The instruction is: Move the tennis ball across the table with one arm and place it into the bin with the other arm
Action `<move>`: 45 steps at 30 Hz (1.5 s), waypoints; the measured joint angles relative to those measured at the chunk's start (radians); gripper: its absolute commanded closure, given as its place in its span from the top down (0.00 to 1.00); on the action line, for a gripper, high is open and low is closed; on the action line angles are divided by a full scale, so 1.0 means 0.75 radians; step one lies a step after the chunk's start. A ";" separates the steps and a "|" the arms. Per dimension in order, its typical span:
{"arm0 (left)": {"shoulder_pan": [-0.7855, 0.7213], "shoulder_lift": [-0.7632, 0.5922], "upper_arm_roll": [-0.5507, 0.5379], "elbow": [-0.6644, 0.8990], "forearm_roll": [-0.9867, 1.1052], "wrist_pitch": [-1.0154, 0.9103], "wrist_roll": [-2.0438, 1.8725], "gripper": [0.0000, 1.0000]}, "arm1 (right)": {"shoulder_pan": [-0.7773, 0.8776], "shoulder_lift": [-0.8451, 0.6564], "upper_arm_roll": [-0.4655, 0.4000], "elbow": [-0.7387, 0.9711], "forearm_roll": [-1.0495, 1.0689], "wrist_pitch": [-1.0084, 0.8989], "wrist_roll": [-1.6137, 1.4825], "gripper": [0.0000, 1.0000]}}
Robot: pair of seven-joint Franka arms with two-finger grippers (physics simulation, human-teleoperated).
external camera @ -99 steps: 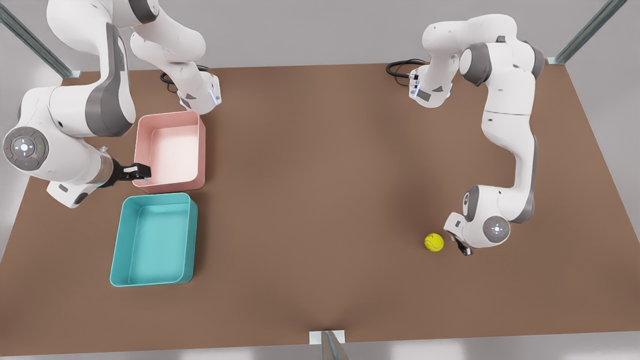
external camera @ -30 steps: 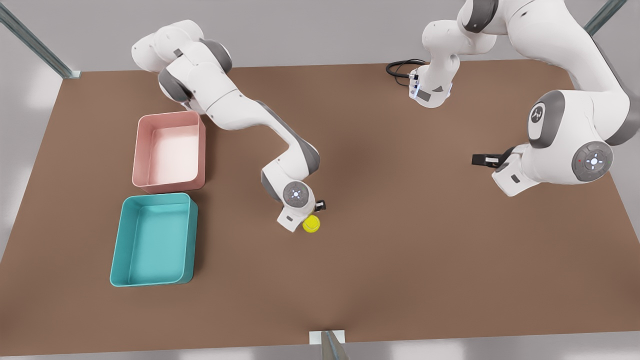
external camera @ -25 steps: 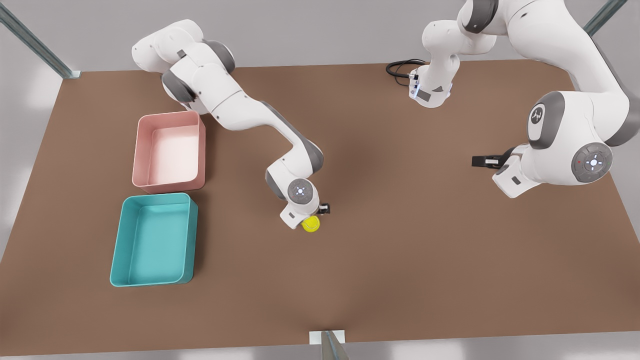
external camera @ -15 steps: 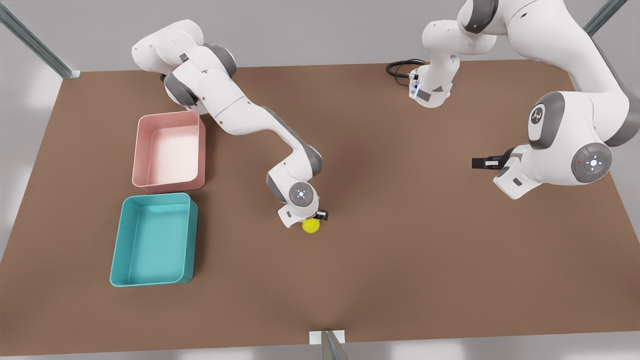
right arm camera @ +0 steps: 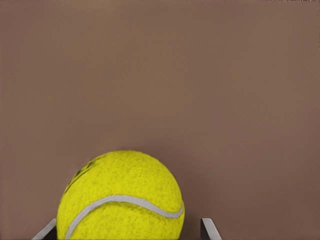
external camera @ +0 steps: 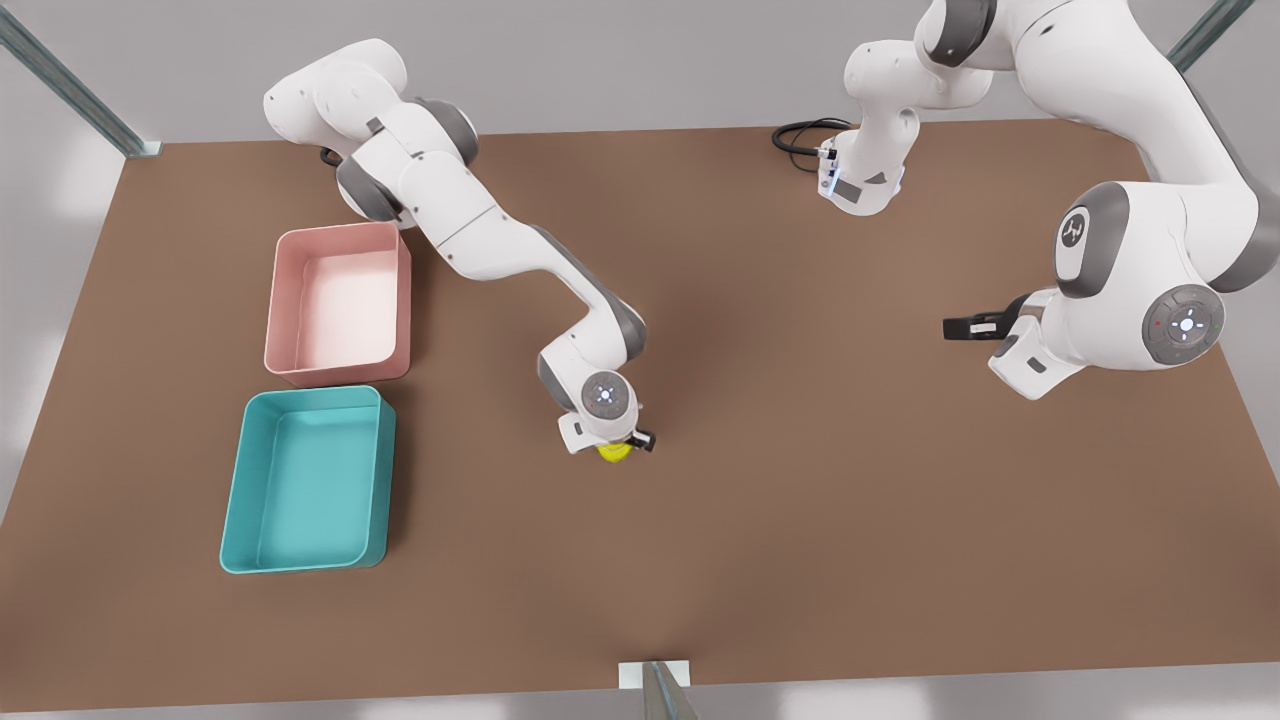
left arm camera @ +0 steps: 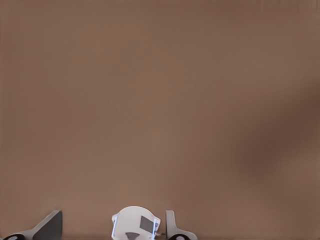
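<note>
Our right gripper (external camera: 622,441) straddles the tennis ball (right arm camera: 120,197), fingers spread for grasping; our left gripper (external camera: 955,326) waits open, empty.

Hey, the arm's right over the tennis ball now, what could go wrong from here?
1. The right tool straddles the tennis ball off-centre, with a gap at one finger. Closing could nudge the round ball so it rolls out.
2. The pink tub sits right beside the teal bin, so a careless drop might land in the wrong one.
The left tool waits, open, at the front view's right.
</note>
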 measured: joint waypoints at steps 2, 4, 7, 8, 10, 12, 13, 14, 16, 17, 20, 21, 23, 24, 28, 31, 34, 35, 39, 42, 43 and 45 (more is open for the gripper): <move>0.000 0.000 0.000 0.000 0.000 0.000 -0.006 1.00 | -0.002 0.006 -0.001 0.000 -0.003 0.011 0.017 1.00; 0.000 0.000 0.000 0.000 0.000 0.000 -0.011 1.00 | -0.003 0.014 -0.002 0.000 -0.009 0.020 0.033 1.00; 0.000 -0.001 0.000 0.000 0.000 0.000 -0.018 1.00 | -0.004 0.018 -0.002 0.001 -0.013 0.029 0.053 0.83; 0.000 0.000 0.000 0.000 0.000 0.000 -0.020 1.00 | -0.003 0.018 -0.002 0.001 -0.014 0.032 0.059 0.67; 0.000 0.000 0.000 0.000 0.000 0.000 -0.024 1.00 | -0.003 0.015 -0.001 0.002 -0.012 0.039 0.068 0.59; 0.000 0.000 0.000 0.000 0.000 0.000 -0.027 1.00 | -0.005 0.012 0.001 0.002 -0.010 0.044 0.077 0.59; 0.000 0.000 0.000 0.000 0.000 0.000 -0.029 1.00 | -0.010 0.007 0.003 0.002 -0.008 0.046 0.081 0.59; 0.000 0.000 0.000 0.000 0.000 0.000 -0.030 1.00 | -0.018 -0.007 0.006 0.002 -0.006 0.046 0.085 0.60; 0.000 0.000 -0.001 0.000 0.000 0.000 -0.033 1.00 | -0.071 -0.072 0.014 -0.011 -0.001 0.013 0.078 0.59; 0.000 0.000 -0.001 0.000 0.000 0.000 -0.034 1.00 | -0.122 -0.110 0.014 -0.015 0.001 -0.036 0.058 0.59; -0.002 0.000 -0.002 0.000 -0.001 -0.001 -0.037 1.00 | -0.315 -0.231 0.002 -0.034 -0.009 -0.239 -0.059 0.59; -0.002 0.000 -0.002 0.000 -0.001 -0.002 -0.038 1.00 | -0.390 -0.269 -0.002 -0.041 -0.025 -0.306 -0.114 0.59; -0.003 0.001 -0.002 0.000 -0.001 -0.003 -0.040 1.00 | -0.536 -0.336 -0.011 -0.046 -0.114 -0.427 -0.243 0.59; -0.004 0.001 -0.002 0.000 -0.002 -0.004 -0.041 1.00 | -0.624 -0.350 -0.015 -0.047 -0.171 -0.474 -0.317 0.59; -0.007 0.001 -0.002 -0.001 -0.002 -0.006 -0.044 1.00 | -0.867 -0.377 -0.046 -0.090 -0.329 -0.552 -0.624 0.59; -0.008 0.002 -0.002 -0.001 -0.002 -0.007 -0.046 1.00 | -0.883 -0.395 -0.091 -0.138 -0.359 -0.538 -0.826 1.00; -0.010 0.003 -0.002 -0.002 -0.002 -0.007 -0.048 1.00 | -0.868 -0.398 -0.097 -0.143 -0.343 -0.534 -0.994 1.00; -0.010 0.003 -0.002 -0.002 -0.002 -0.007 -0.048 1.00 | -0.860 -0.405 -0.094 -0.144 -0.339 -0.534 -1.044 1.00; -0.012 0.003 -0.003 -0.001 -0.002 -0.008 -0.050 1.00 | -0.775 -0.673 -0.084 -0.154 -0.263 -0.708 -1.199 1.00; -0.012 0.004 -0.004 -0.002 -0.002 -0.009 -0.052 1.00 | -0.740 -0.953 -0.090 -0.181 -0.210 -0.827 -1.290 1.00; -0.012 0.004 -0.004 -0.002 -0.002 -0.010 -0.052 1.00 | -0.729 -1.014 -0.106 -0.211 -0.201 -0.857 -1.318 1.00; -0.013 0.003 -0.004 -0.002 -0.002 -0.010 -0.053 1.00 | -0.712 -1.069 -0.155 -0.236 -0.185 -0.904 -1.362 1.00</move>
